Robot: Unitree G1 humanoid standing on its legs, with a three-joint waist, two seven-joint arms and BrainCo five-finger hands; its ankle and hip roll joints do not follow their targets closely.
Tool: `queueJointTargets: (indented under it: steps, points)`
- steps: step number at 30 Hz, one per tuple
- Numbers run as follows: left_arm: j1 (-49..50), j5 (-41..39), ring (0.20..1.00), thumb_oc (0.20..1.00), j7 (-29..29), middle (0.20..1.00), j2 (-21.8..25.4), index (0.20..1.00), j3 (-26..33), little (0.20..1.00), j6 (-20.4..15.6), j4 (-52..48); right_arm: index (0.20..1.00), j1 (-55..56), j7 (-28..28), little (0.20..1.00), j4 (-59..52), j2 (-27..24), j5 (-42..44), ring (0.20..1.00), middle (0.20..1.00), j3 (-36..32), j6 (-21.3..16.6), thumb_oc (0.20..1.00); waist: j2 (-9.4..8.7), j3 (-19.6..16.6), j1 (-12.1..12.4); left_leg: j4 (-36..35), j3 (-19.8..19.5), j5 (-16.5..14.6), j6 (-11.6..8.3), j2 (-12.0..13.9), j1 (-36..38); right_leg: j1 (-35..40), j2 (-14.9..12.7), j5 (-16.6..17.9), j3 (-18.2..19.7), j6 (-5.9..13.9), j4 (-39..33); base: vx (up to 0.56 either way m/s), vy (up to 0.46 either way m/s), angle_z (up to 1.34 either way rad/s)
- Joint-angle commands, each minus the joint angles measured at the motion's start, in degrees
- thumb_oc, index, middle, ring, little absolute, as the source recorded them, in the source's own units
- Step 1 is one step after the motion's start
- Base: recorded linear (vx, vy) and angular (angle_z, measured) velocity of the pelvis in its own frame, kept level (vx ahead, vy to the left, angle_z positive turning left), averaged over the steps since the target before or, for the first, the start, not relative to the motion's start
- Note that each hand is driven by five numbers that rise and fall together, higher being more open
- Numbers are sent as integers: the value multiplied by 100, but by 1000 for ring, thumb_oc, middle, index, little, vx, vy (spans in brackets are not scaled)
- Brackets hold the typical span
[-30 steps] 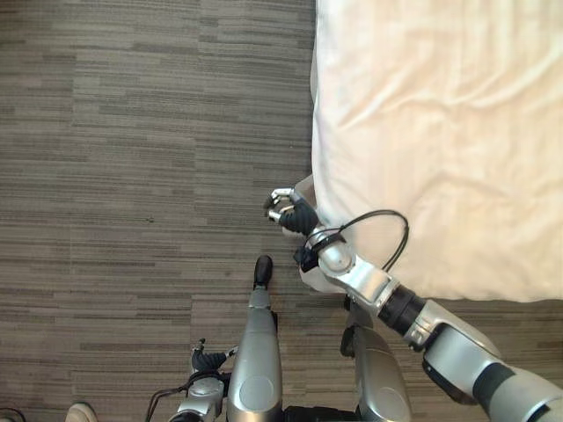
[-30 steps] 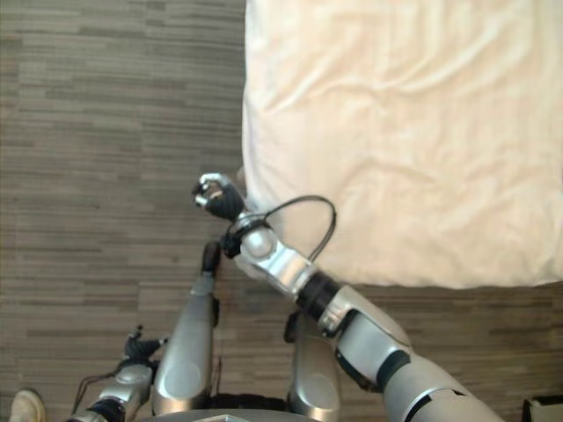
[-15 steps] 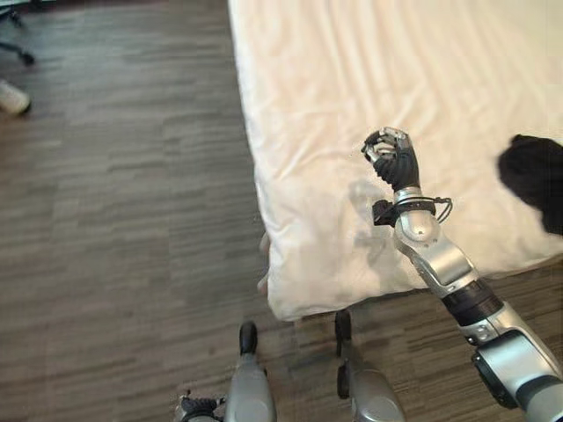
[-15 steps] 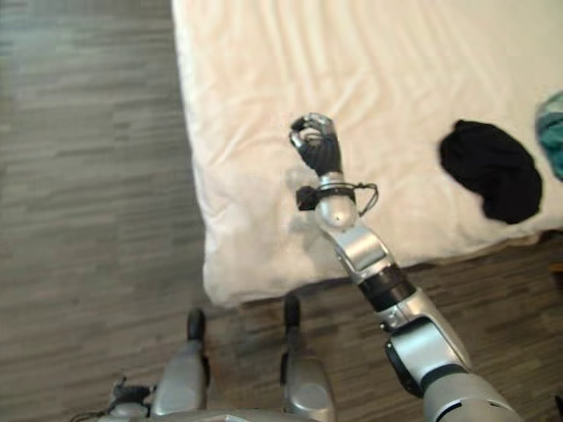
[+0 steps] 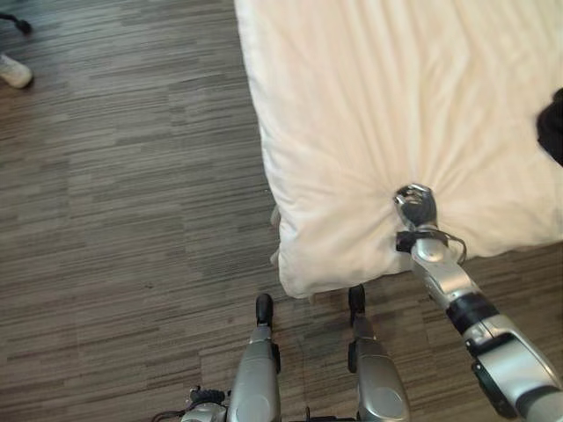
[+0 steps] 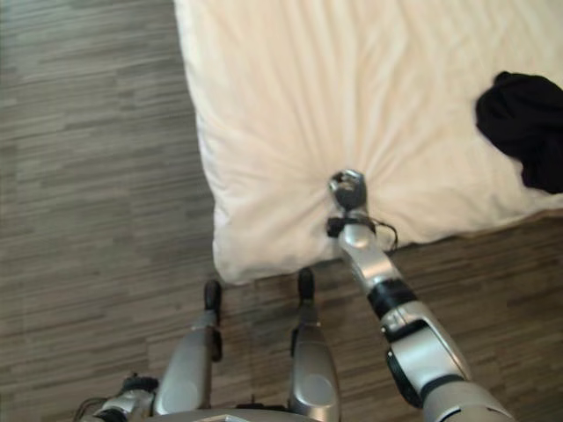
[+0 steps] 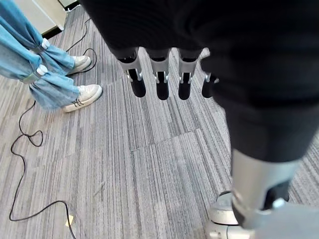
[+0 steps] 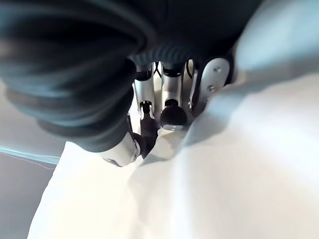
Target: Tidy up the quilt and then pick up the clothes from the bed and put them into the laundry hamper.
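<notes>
While the right hand [image 6: 348, 188] pinches a bunch of the quilt [image 5: 378, 97] near the foot corner of the bed, folds in the cloth spread out from that spot like a star. In the right wrist view its fingers [image 8: 172, 112] are curled down into the white cloth, so it has hold of the quilt. The quilt covers the bed and its near corner hangs a little over the edge, just above the floor [image 5: 132, 220].

The left hand [image 7: 169, 79] hangs low by the robot's side over the floor. Its fingers are straight and loose, and it holds nothing. A person's legs and white shoes [image 7: 82, 94] stand on the floor well away from it.

A lump of black clothes [image 6: 526, 123] lies on the quilt, off toward the robot's right and apart from the right hand. Nothing is touching it.

It looks like the job is just at the start. The quilt step seems to be the one going on now, since the cloth is bunched and wrinkled where the hand grips it. The black clothes are not yet picked up. The laundry hamper is yet to be found, so picking up the clothes and carrying them there is still left to do.
</notes>
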Motion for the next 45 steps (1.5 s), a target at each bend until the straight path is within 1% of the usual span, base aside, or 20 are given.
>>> queueJointTargets:
  steps: [1,4,9,13,14,18,21,22,25,26,28,31,34,36,39,40,41,42,44,45]
  points:
    - [-598,33,1000,1000,-27,1000,-323,1000,538,1000,-282,11,200,1900,377,200,2281,340,617,200,200,-95,994,200,205,121,-147,490,-123,-564,264,-16,88,417,192,-323,91,113,79,11,198,14]
    - [-450,168,1000,1000,-46,1000,-377,1000,702,1000,-278,151,200,2338,501,200,2764,507,324,200,200,-403,1082,200,150,-144,-244,277,24,-547,298,-30,379,564,203,-225,165,175,-3,42,122,-3]
    - [-47,505,1000,1000,-250,1000,-432,1000,988,1000,-443,388,200,3088,625,200,3505,772,57,200,200,-1044,1825,200,157,-864,-458,-216,266,-460,310,-61,1112,908,242,-95,264,298,-66,50,158,-15]
    - [65,810,1000,1000,-390,1000,-432,1000,1021,1000,-630,381,200,3244,492,200,3619,862,100,200,200,-1197,2171,200,206,-1105,-511,-362,324,-502,330,-99,1408,1093,232,-144,282,328,-63,54,148,-6]
    - [107,1055,1000,1000,-446,1000,-429,1000,970,1000,-668,371,200,3283,370,200,3665,858,258,200,200,-1257,2451,200,238,-1251,-536,-418,356,-552,346,-129,1564,1217,216,-183,334,348,-69,67,120,-20]
    - [114,1196,1000,1000,-498,1000,-406,1000,878,1000,-764,342,200,3280,302,200,3700,832,370,200,200,-1350,2664,200,265,-1352,-572,-454,389,-654,379,-163,1733,1350,174,-231,424,411,-70,18,79,-31]
    - [82,1414,1000,1000,-514,1000,-390,1000,817,1000,-703,317,200,3270,610,200,3713,820,691,200,200,-1452,2585,200,276,-1411,-616,-486,459,-739,409,-180,1889,1447,110,-237,477,483,-73,18,19,-8]
    - [96,1581,1000,1000,-497,1000,-385,1000,792,1000,-617,298,1000,3262,730,1000,3717,839,827,1000,1000,-1461,2555,1000,278,-1423,-618,-501,506,-753,412,-180,1944,1468,75,-220,455,512,-73,39,-45,4]
    - [202,1887,1000,1000,-448,1000,-400,1000,784,1000,-360,313,1000,3221,761,1000,3676,860,681,1000,1000,-1431,2398,1000,272,-1408,-616,-471,724,-854,425,-163,2102,1452,-17,-167,257,597,-54,22,-75,-8]
    - [288,1780,1000,1000,-376,1000,-396,1000,819,1000,-305,320,1000,3191,783,1000,3645,866,360,1000,1000,-1385,2335,1000,273,-1399,-585,-465,944,-859,404,-111,2164,1411,-110,-139,-81,648,-7,1,-128,-78]
    - [534,1519,1000,1000,-310,1000,-424,1000,1043,1000,-240,341,1000,3037,739,1000,3553,922,-391,1000,1000,-1152,2232,1000,284,-1380,-439,-236,1833,-923,373,106,2247,1164,-376,-207,-1411,711,501,-29,-179,-190]
    - [627,1557,1000,1000,-249,1000,-440,1000,1049,1000,-147,305,1000,2971,775,1000,3523,928,-597,1000,1000,-1073,2213,1000,351,-1322,-411,-32,2234,-1069,377,290,2277,1000,-460,-404,-1905,679,981,75,-169,-272]
    - [599,1554,1000,1000,-190,1000,-369,1000,909,1000,28,269,1000,2982,941,1000,3597,897,-442,1000,1000,-1044,2314,1000,377,-1276,-529,261,2336,-1156,374,405,2205,846,-322,-758,-1891,548,1386,136,-232,-143]
    - [546,1392,1000,1000,-91,1000,-388,1000,819,1000,122,263,1000,3035,1000,1000,3766,885,-344,1000,1000,-1146,2421,1000,370,-1225,-616,634,2286,-1233,303,506,2128,934,-195,-758,-1778,434,1244,296,-307,-120]
    - [472,1231,1000,1000,-179,1000,-403,1000,789,1000,108,261,1000,3179,1090,1000,3947,738,-693,1000,1000,-1341,2397,1000,431,-1257,-906,1126,2088,-1320,187,705,2294,968,162,-850,-1281,168,1201,263,-187,-119]
    - [470,881,1000,1000,-171,1000,-445,1000,813,1000,-6,237,1000,3230,1153,1000,3960,643,-924,1000,1000,-1328,2288,1000,440,-1259,-855,2011,1641,-704,24,718,2010,1136,458,-847,-1124,-132,1005,257,-203,-58]
    - [470,864,1000,1000,-168,1000,-451,1000,814,1000,-31,234,1000,3235,1162,1000,3961,635,-919,1000,1000,-1325,2272,1000,451,-1259,-851,2085,1585,-666,7,722,1968,1154,489,-851,-1112,-152,987,221,-204,-77]
    - [478,665,1000,1000,-136,1000,-518,1000,874,1000,-116,246,1000,3245,1232,1000,3946,576,-1005,1000,1000,-1302,2173,1000,439,-1245,-768,3003,948,-384,-48,476,1522,1280,641,-832,-887,-270,838,154,-116,-104]
    - [494,357,1000,1000,-84,1000,-676,1000,1058,1000,-208,159,1000,3203,1358,1000,3789,483,-1126,1000,1000,-1168,2036,1000,295,-1149,-467,5890,-316,-167,221,-623,-175,1490,725,-600,-313,-489,617,151,-80,-136]
    - [493,393,1000,1000,-92,1000,-687,1000,1076,1000,-215,142,1000,3196,1371,1000,3780,483,-1098,1000,1000,-1157,2003,1000,273,-1152,-451,5978,-351,-129,237,-678,-282,1492,714,-580,-277,-508,604,129,9,-191]
